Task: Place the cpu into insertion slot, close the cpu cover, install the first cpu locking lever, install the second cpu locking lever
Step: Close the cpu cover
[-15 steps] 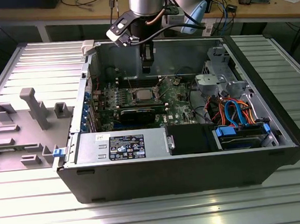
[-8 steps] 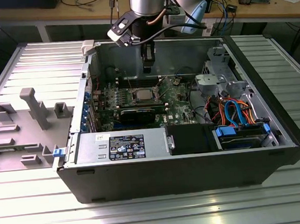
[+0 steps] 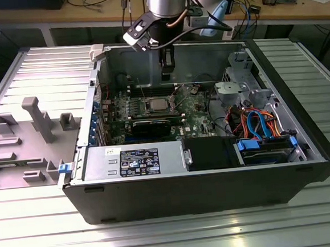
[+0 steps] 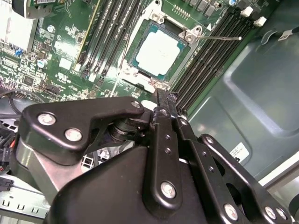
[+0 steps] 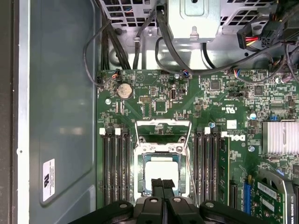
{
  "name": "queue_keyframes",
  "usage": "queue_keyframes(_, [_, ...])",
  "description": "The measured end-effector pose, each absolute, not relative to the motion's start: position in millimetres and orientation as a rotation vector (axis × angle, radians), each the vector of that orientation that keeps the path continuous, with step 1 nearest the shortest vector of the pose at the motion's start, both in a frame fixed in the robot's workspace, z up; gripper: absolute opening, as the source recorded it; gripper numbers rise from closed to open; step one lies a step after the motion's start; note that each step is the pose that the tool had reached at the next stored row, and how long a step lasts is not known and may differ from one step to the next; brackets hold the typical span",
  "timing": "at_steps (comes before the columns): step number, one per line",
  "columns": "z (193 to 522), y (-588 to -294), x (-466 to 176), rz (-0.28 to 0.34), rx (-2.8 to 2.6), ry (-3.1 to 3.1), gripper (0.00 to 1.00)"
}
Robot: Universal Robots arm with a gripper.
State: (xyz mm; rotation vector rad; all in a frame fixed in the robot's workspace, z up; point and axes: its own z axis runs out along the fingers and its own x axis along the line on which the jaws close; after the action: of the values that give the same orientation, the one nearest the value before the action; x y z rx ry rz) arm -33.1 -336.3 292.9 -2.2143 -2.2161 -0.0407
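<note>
- The gripper (image 5: 162, 184) is sitting nearest the lens in both wrist views, its black links spreading across the foreground. Its fingers are pressing together with nothing between them.
- It is hanging above the board (image 5: 154, 93), over the socket (image 5: 139, 172) and well clear of it, in the far half of the case (image 3: 187, 190).
- The cpu (image 4: 159, 51) is lying flat in the socket, silver top up, with memory slots (image 5: 117, 158) running along its near and far sides.
- The cover (image 5: 163, 122) is standing open on the side of the socket toward the exterior view's right, with green board showing through its opening. How steeply it is leaning, I cannot tell.
- A thin wire lever (image 4: 219, 38) is sticking out, unlatched, beside the socket.
- Judging by this, closing the cover is the step in hand, with the placing looking done.
- Doing it well probably means using the shut fingers as a pusher. They would meet the cover's free edge from the exterior view's right and swing it slowly over the cpu.
- The tips should be keeping off the chip's top and the slots, and the lever should be staying out of the frame's path so it seats flat.
</note>
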Motion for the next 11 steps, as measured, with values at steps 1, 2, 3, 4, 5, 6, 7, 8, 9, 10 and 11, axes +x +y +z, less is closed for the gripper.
queue_keyframes(1, [292.9,-336.3,-32.4,-0.041,-2.214,-2.216,0.11])
queue_keyframes(2, [292.9,-336.3,-31.3,-0.041,-2.214,-2.216,0.11])
queue_keyframes(3, [292.9,-336.3,-31.1,-0.041,-2.214,-2.216,0.11])
queue_keyframes(4, [292.9,-336.3,-31.0,-0.041,-2.214,-2.216,0.11])
queue_keyframes(5, [292.9,-336.3,-30.9,-0.041,-2.214,-2.216,0.11])
queue_keyframes(6, [292.9,-336.3,-30.8,-0.041,-2.214,-2.216,0.11])
queue_keyframes(7, [292.9,-336.3,-30.7,-0.041,-2.214,-2.216,0.11])
queue_keyframes(8, [292.9,-336.3,-30.6,-0.041,-2.214,-2.216,0.11])
queue_keyframes(9, [292.9,-336.3,-30.4,-0.041,-2.214,-2.216,0.11])
queue_keyframes(10, [292.9,-336.3,-29.8,-0.041,-2.214,-2.216,0.11])
queue_keyframes(11, [292.8,-336.3,-29.5,-0.041,-2.214,-2.216,0.11])
